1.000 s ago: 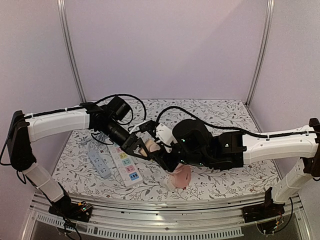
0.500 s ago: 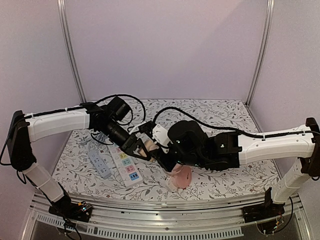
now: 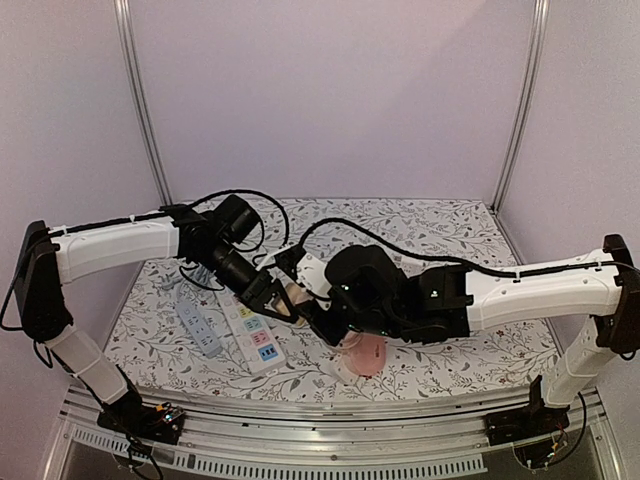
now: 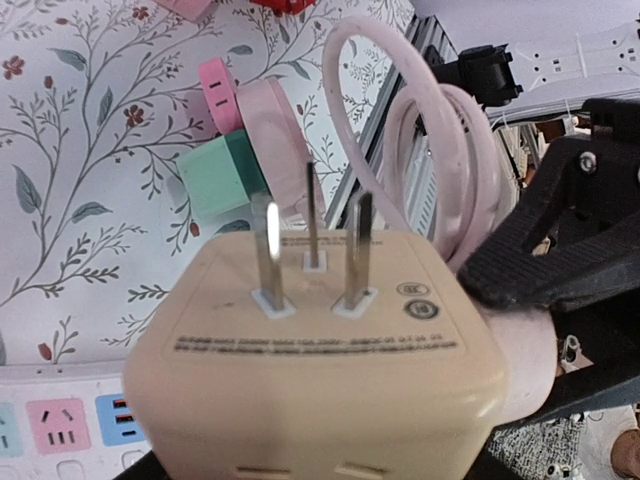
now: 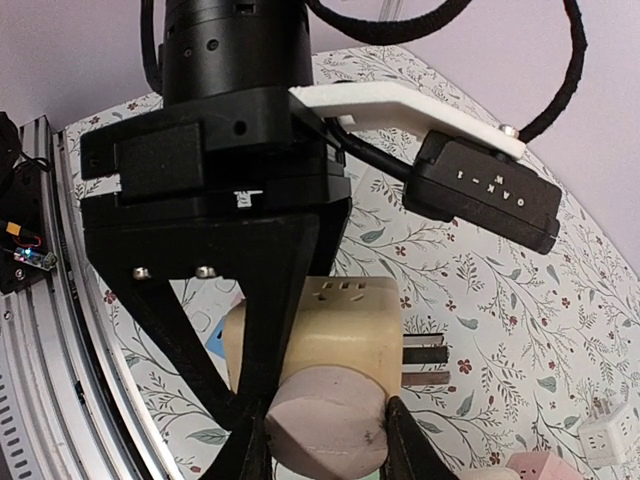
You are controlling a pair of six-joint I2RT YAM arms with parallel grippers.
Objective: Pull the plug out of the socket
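- Over the last second the right pincer [image 5: 325,445] has hardly moved in the top view. Its jaws have drawn in and are now pressed against both sides of the pink plug [image 5: 325,420], which fills the gap between them.
- In the left wrist view, one black finger [image 4: 560,250] of that pincer lies on the plug's pink body, just behind the beige block.
- The left pincer [image 3: 272,300] has barely shifted. It pinches the beige socket cube [image 4: 320,370] by two opposite faces and holds it in the air above the tabletop [image 3: 450,235].
- The plug is still seated in the cube, with no gap showing between the pink body and the beige face.
- The cube's own metal prongs [image 4: 312,225] stick out bare, so the cube itself is plugged into nothing.
- A pink cable [image 4: 430,170] loops slackly behind the cube, and I cannot tell where it ends.
- On the tabletop below lie a white power strip [image 3: 252,330] with coloured outlets, a grey strip [image 3: 198,328] beside it and a small green adapter [image 4: 215,175].
- Each pincer now grips one half of the pair, so the grasping step looks as good as finished and the pull itself has not begun.
- The next move probably needs a straight draw along the plug's axis while the left side holds firm. If the right arm pulls at an angle, the cube may twist in its grip.
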